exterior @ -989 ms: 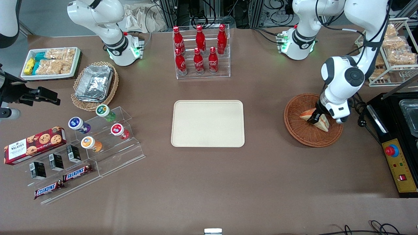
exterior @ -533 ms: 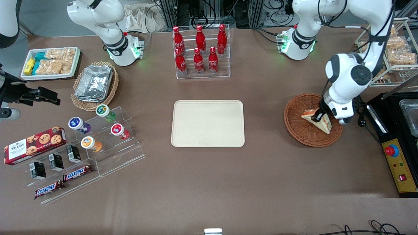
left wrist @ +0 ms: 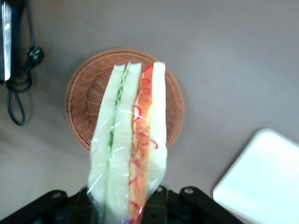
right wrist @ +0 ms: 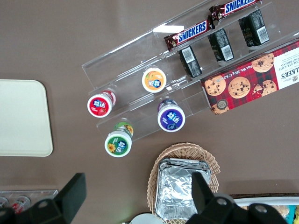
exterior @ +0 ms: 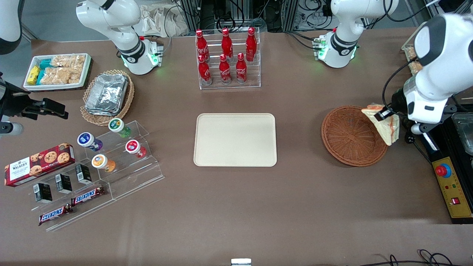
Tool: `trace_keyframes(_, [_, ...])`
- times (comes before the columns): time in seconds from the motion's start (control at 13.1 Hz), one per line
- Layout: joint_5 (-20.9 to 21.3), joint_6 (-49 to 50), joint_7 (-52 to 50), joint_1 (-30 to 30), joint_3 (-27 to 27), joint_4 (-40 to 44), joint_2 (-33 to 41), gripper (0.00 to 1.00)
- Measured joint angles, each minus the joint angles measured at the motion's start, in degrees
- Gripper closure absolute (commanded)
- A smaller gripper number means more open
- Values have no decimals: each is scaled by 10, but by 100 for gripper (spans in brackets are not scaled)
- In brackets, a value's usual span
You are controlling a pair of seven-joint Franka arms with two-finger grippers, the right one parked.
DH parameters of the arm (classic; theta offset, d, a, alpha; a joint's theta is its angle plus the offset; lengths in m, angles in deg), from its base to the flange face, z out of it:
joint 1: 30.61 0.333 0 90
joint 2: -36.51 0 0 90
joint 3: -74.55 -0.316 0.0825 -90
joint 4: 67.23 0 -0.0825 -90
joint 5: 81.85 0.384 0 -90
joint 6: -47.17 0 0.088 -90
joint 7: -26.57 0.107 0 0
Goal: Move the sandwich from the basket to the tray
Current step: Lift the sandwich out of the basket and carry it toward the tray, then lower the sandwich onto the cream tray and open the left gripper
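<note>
The tray [exterior: 235, 139] is set flat at the middle of the bench [exterior: 258, 207], with nothing on it. Toward the working arm's end, the basket [exterior: 349, 136] is seen emptied. At the basket's 3 o'clock rim, the sandwich [exterior: 384, 125] is held in the air, clear of the wicker, its filling edge shown in the wrist view [left wrist: 128, 144]. The gripper [exterior: 383, 115] is closed on it, fingers clamped against the bread faces.
</note>
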Motion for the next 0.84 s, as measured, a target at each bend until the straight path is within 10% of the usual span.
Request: trace_keyframes(0.84, [29, -108, -78, -65, 210, 104, -189, 100])
